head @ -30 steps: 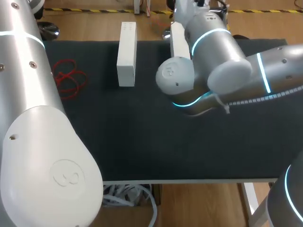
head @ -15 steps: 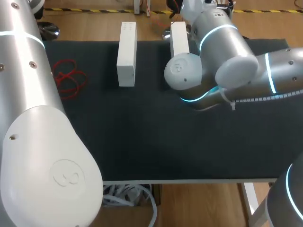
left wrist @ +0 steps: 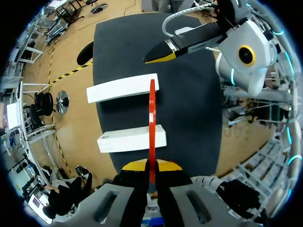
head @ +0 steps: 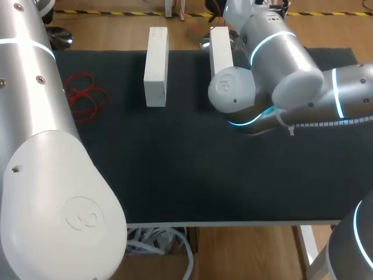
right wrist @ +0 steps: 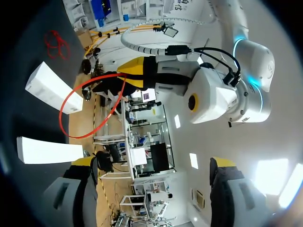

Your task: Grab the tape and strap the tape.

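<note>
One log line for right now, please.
left gripper: shut on thin red tape loop | right gripper: open, apart from loop | two white rectangular blocks: on black table

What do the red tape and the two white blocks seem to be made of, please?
Red tape: likely thin, flexible plastic, smooth; it holds a springy loop. White blocks: matte, sharp-edged, perhaps foam or painted wood; cannot tell.

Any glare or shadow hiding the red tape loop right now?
Left wrist view: no glare; the red tape loop, clamped in the left gripper, shows edge-on as a thin line. Right wrist view: bright light patches sit clear of the loop, whose outline shows. Head view: even light on the table, held loop only partly in view.
</note>
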Motion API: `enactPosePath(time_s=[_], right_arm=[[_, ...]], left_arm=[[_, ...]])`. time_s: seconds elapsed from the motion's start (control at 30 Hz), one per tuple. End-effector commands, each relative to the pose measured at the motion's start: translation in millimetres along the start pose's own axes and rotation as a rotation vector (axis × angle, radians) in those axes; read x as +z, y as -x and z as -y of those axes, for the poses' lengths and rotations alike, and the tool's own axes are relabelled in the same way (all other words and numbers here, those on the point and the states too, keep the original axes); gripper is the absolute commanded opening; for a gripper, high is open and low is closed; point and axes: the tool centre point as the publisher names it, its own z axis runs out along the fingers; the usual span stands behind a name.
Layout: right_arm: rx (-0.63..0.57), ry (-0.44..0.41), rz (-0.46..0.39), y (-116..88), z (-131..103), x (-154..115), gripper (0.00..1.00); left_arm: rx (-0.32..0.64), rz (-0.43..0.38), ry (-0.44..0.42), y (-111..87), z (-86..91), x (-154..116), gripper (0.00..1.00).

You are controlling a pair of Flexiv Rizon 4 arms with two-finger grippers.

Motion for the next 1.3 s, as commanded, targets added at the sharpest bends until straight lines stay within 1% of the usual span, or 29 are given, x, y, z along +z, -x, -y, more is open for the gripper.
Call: enactPosePath(time_s=[0.03,0.1,0.17,0.3,0.37,0.43,0.53,0.57,0.67,0.8,0.9,0.97,1.03,1.13,1.3], right_arm=[[-0.002,0.001,-0.007,2,0,0,1.00],[-0.002,0.001,-0.007,2,0,0,1.00],[-0.002,0.001,-0.007,2,0,0,1.00],[-0.002,0.001,-0.007,2,0,0,1.00],[-0.002,0.001,-0.007,2,0,0,1.00],[-0.002,0.001,-0.007,2,0,0,1.00],[-0.002,0.001,-0.007,2,0,0,1.00],[-0.002,0.001,-0.007,2,0,0,1.00],[-0.002,0.001,-0.007,2,0,0,1.00],[-0.002,0.001,-0.007,2,0,0,1.00],[-0.002,0.001,-0.007,2,0,0,1.00],[-0.002,0.001,-0.007,2,0,0,1.00],[-0.002,0.001,-0.007,2,0,0,1.00],[-0.002,0.001,-0.007,2,0,0,1.00],[-0.002,0.001,-0.007,2,0,0,1.00]], left_arm=[[-0.001,-0.008,0.005,2.5,0.9,-3,0.00],[0.000,-0.010,0.008,1.4,0.3,-2,0.00],[-0.010,-0.015,0.011,-0.2,-4.6,0,0.00],[-0.030,-0.008,0.016,-7.2,-19.1,6,0.00],[-0.024,0.004,0.031,-13.6,-26.4,10,0.00],[-0.037,-0.012,0.057,-19.6,-35.6,17,0.00],[-0.083,-0.027,0.082,-28.1,-53.8,27,0.00],[-0.096,-0.023,0.077,-30.6,-60.1,29,0.00],[-0.159,0.029,0.069,-38.4,-80.9,32,0.00],[-0.258,0.056,0.072,-45.2,-113.3,42,0.00],[-0.340,0.038,0.081,-49.3,-140.5,56,0.00],[-0.386,0.030,0.101,-54.9,-154.8,62,0.00],[-0.422,0.013,0.119,-60.0,-165.8,68,0.00],[-0.488,-0.013,0.114,-69.7,-185.4,77,0.00],[-0.551,-0.035,0.139,-80.0,-206.7,85,0.00]])
